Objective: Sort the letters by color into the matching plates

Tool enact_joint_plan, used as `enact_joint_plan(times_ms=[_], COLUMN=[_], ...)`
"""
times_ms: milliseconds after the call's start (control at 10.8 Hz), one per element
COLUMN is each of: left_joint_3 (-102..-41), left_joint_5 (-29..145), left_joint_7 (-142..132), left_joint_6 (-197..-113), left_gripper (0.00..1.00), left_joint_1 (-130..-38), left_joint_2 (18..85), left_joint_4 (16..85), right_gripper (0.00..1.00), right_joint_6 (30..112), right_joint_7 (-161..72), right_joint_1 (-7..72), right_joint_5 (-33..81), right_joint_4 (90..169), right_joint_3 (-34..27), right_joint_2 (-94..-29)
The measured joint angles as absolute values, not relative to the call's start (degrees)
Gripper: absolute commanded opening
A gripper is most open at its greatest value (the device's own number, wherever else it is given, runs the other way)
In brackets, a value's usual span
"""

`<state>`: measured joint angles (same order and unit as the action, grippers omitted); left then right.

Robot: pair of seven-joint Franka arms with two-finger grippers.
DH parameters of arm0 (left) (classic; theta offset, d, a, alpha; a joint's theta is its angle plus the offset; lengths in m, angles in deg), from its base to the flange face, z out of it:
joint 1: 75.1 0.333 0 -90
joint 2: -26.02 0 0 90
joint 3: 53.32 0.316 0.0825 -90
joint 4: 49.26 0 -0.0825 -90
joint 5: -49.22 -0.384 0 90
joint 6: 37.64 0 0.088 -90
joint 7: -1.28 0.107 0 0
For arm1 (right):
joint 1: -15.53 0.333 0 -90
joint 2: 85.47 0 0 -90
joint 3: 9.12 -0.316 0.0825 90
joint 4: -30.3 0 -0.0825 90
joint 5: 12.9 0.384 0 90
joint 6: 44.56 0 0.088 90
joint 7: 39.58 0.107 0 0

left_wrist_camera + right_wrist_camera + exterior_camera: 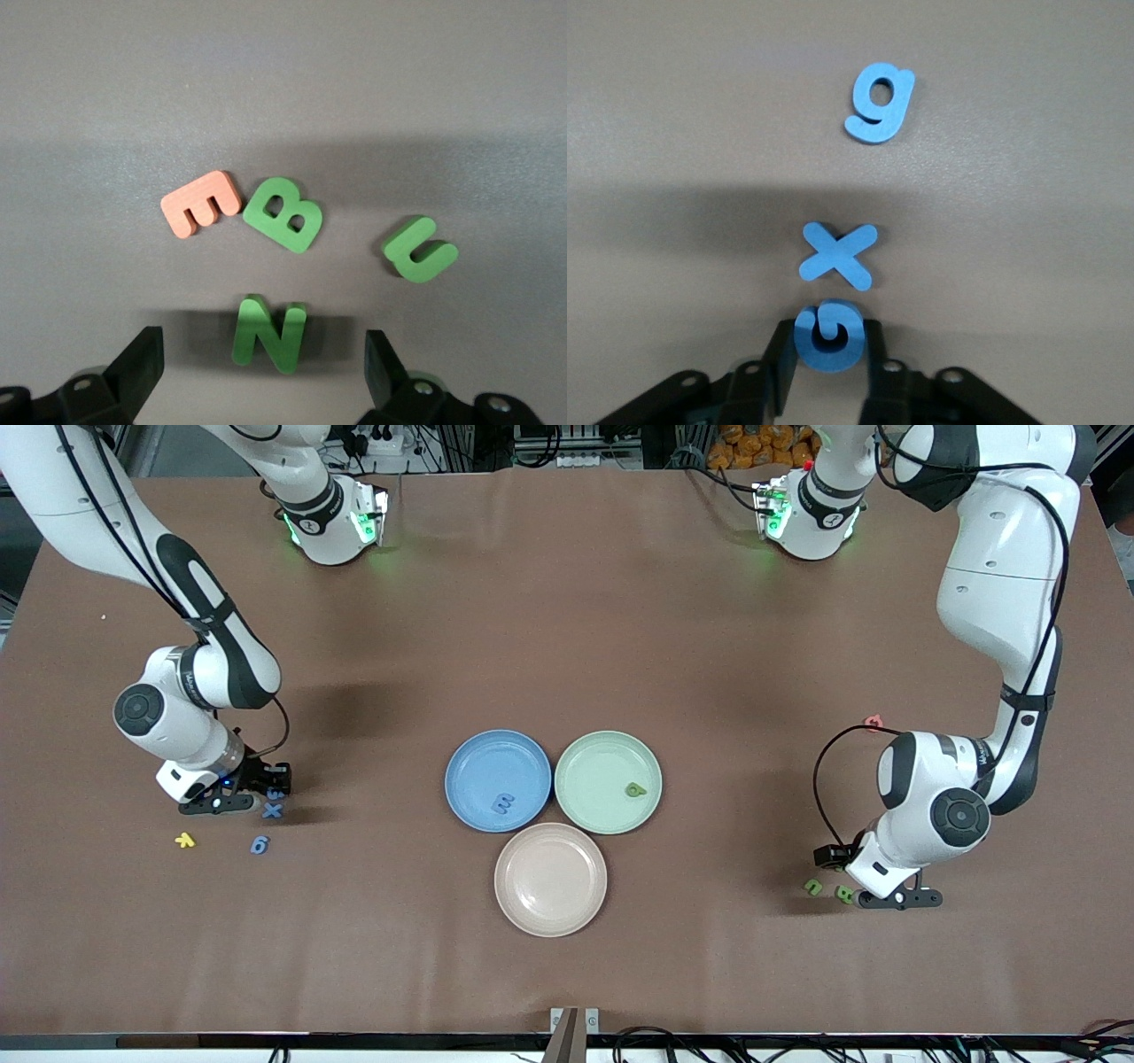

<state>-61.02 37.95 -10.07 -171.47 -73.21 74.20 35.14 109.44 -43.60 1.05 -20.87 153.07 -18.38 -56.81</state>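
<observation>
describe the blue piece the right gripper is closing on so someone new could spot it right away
Start at the right arm's end of the table, where three blue pieces lie in a line. The one between the right gripper fingers is a curled blue piece; unlike the blue X and the hooked piece, it has the fingers closing around it.

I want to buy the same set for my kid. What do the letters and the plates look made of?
The letters, like the green N and blue X, look like foam or soft plastic: thick, matte, with flat faces and blunt edges. The blue plate and green plate look like matte plastic or wheat-fibre composite, with no glaze shine. Neither is certain.
</observation>
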Motion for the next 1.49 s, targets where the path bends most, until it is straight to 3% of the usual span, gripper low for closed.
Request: enact_joint_plan(times_ms=[93, 186, 279, 650, 1022, 1487], left_joint_3=[-61.02, -61.02, -61.02, -61.22, -61.25, -61.26], left_joint_5=[37.95, 37.95, 37.96, 42.82, 42.94, 43.3], left_joint_7=[-10.07, -10.07, -10.08, -19.99, -20.53, -21.27], left_joint_6=[-171.47, -171.48, -171.56, -179.48, -179.91, -180.39], left_gripper=[0.81, 0.26, 0.0, 0.0, 0.0, 0.0], left_joint_1=[-73.2, -73.19, -73.19, -74.18, -74.42, -74.42], left_joint_2=[74.27, 74.3, 74.32, 75.39, 75.42, 75.37], left_joint_4=[35.14, 35.14, 35.13, 35.15, 35.11, 34.62], right_gripper=[0.27, 0.27, 0.27, 0.24, 0.24, 0.24], right_joint_6=[109.39, 109.39, 109.39, 108.38, 104.3, 99.96], right_joint_7=[-43.6, -43.6, -43.6, -43.59, -39.89, -26.66], right_joint_1=[1.04, 1.04, 1.04, 1.07, 2.53, 12.82], right_joint_5=[-20.88, -20.88, -20.88, -20.88, -20.8, -15.48], right_joint_4=[153.07, 153.07, 153.07, 152.73, 150.41, 144.62], right_joint_3=[-18.4, -18.4, -18.4, -18.73, -19.59, -19.96], right_joint_2=[-56.87, -56.87, -56.87, -56.97, -58.22, -58.48])
